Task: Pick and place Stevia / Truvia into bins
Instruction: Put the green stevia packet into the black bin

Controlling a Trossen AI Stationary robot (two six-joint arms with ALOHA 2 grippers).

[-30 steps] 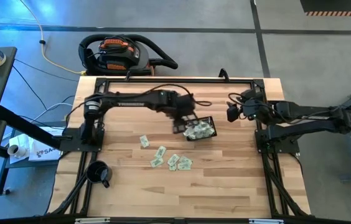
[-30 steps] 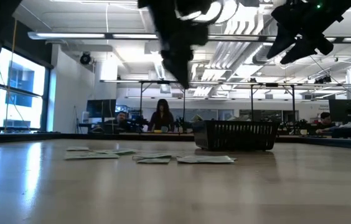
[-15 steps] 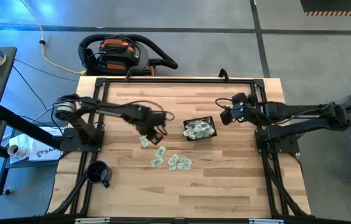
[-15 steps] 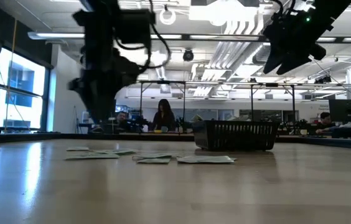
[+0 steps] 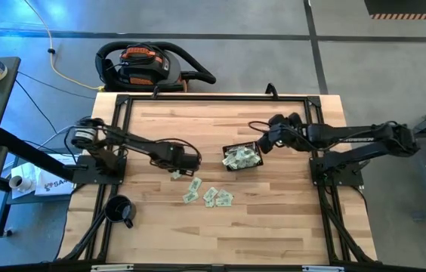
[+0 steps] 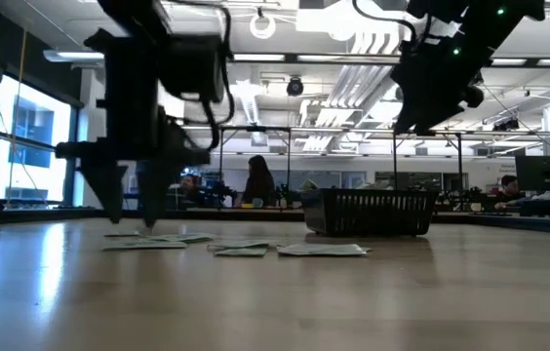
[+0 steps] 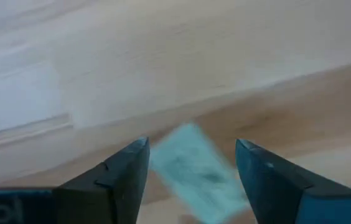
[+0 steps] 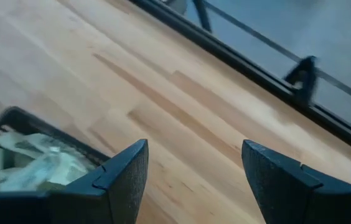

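Since the earlier frame, the left gripper (image 5: 177,169) has swung away from the black basket (image 5: 242,157) toward the left of centre in the high view and now hangs low over the tabletop (image 5: 273,219). Its fingers (image 7: 123,177) stand apart and empty in the left wrist view, with one pale green sachet (image 7: 197,172) lying flat on the wood between them. In the low view this gripper (image 6: 130,210) sits at the left of the frame, fingertips just above the wood.

The right gripper (image 5: 262,143) has moved in closer and hovers just right of the basket, raised off the wood at the upper right of the low view (image 6: 421,115). Its fingers (image 8: 124,177) are spread and hold nothing; the basket's corner (image 8: 14,118), filled with sachets, shows beyond them.

The basket sits just right of the frame's centre with a heap of sachets (image 5: 242,158) inside. Loose sachets (image 5: 209,195) lie scattered on the wood below and left of it. A round black mug (image 5: 119,210) stands at the lower left corner of the tabletop.
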